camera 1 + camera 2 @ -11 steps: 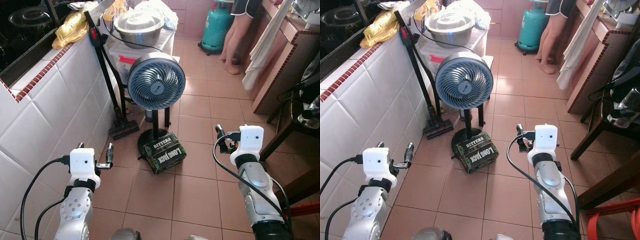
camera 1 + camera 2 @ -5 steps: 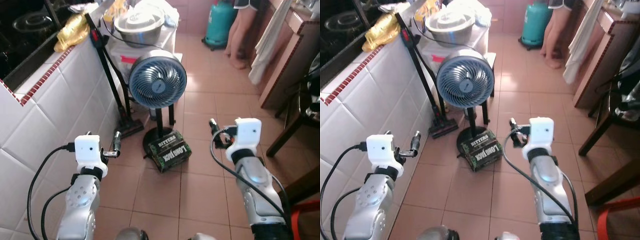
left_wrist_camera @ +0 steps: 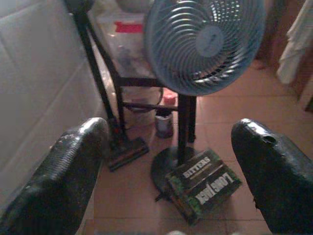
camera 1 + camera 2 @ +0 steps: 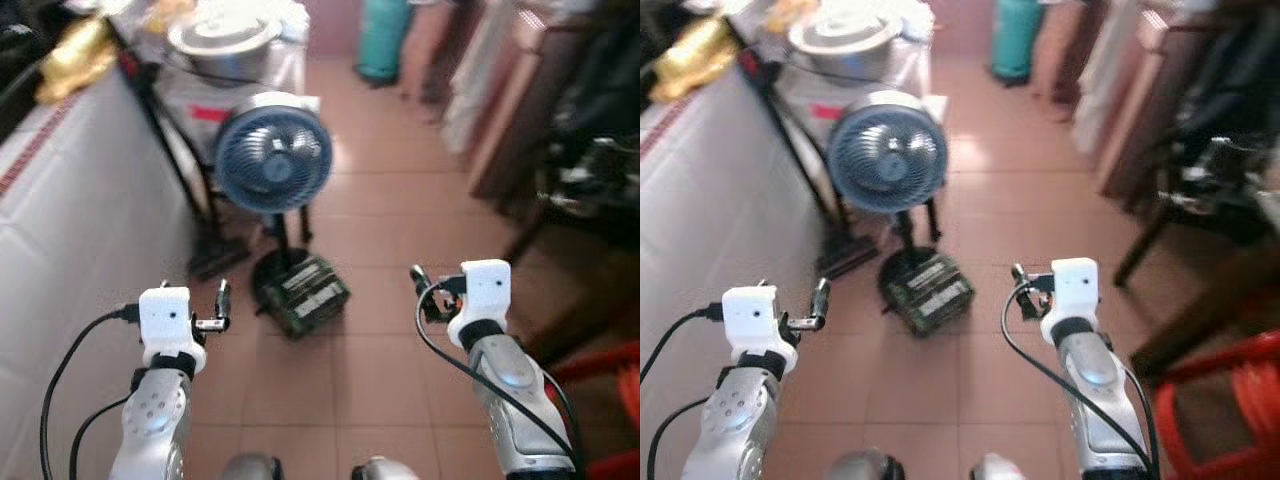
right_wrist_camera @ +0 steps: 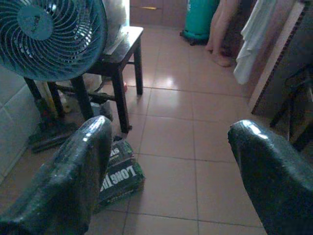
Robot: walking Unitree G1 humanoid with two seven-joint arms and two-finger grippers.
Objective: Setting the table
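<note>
I hold both arms out in front over a red-brown tiled floor. My left gripper [image 4: 218,308] is open with nothing in it, close to the white tiled counter wall [image 4: 60,230]. My right gripper [image 4: 422,292] is also open and empty, above bare tiles. In the wrist views each gripper's two black fingers [image 3: 68,181] [image 5: 73,176] stand wide apart. A dark wooden table [image 4: 580,190] with blurred things on it stands at the right.
A blue standing fan [image 4: 272,166] and a green box [image 4: 303,295] at its base stand ahead between my arms. Behind them are a stick vacuum [image 4: 165,150], a metal bowl [image 4: 222,40] and a teal gas cylinder [image 4: 384,40]. A red chair [image 4: 610,380] is near right. A person's legs [image 5: 222,29] stand far back.
The whole picture has shifted and blurred, so the camera has moved; more of the right side and the red chair now show. Both grippers keep their pose and stay open.
</note>
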